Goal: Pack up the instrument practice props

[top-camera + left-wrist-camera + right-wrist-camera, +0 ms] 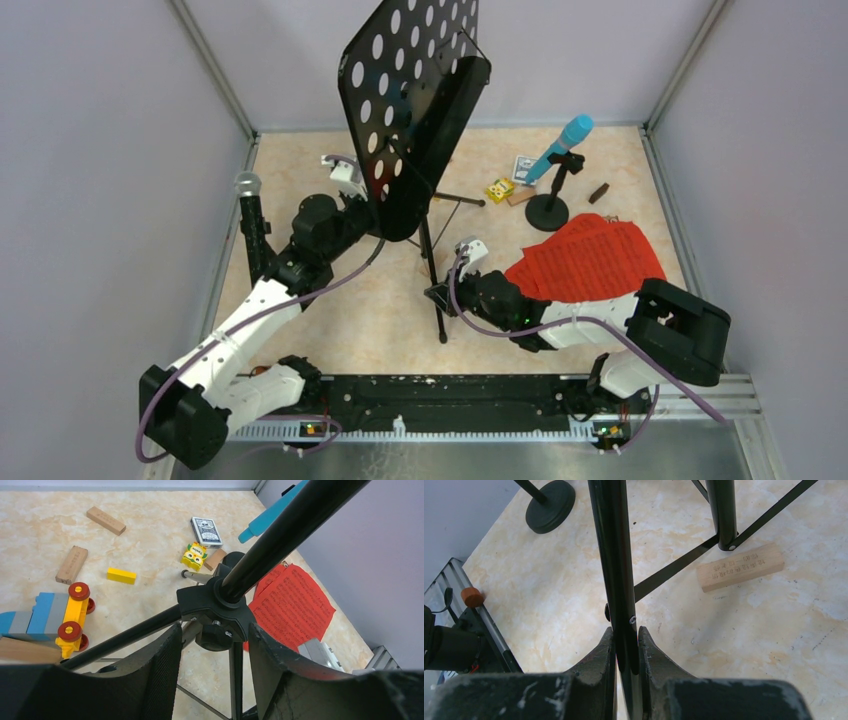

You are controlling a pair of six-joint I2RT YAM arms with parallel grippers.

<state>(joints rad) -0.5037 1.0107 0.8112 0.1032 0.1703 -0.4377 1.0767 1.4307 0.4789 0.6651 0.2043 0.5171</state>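
The black hole-punched music desk (410, 100) stands tilted on its tripod legs (432, 270) mid-table. My left gripper (362, 200) is open, its fingers (165, 655) straddling the tripod's hub (215, 602) below the pole (285, 535). My right gripper (442, 295) is shut on a tripod leg (616, 570) low down. Red sheet-music pages (590, 258) lie on my right arm's side. A blue microphone (562, 146) sits in a round-based holder (547, 212). A black silver-headed microphone (250, 210) stands at the left wall; its holder is hidden.
Wooden blocks (105, 520) (71, 564) (740, 566), a yellow block (121, 575), a colourful toy vehicle (65, 620), a small yellow toy (194, 555) and a card deck (206, 531) lie around the tripod. Walls close in on three sides.
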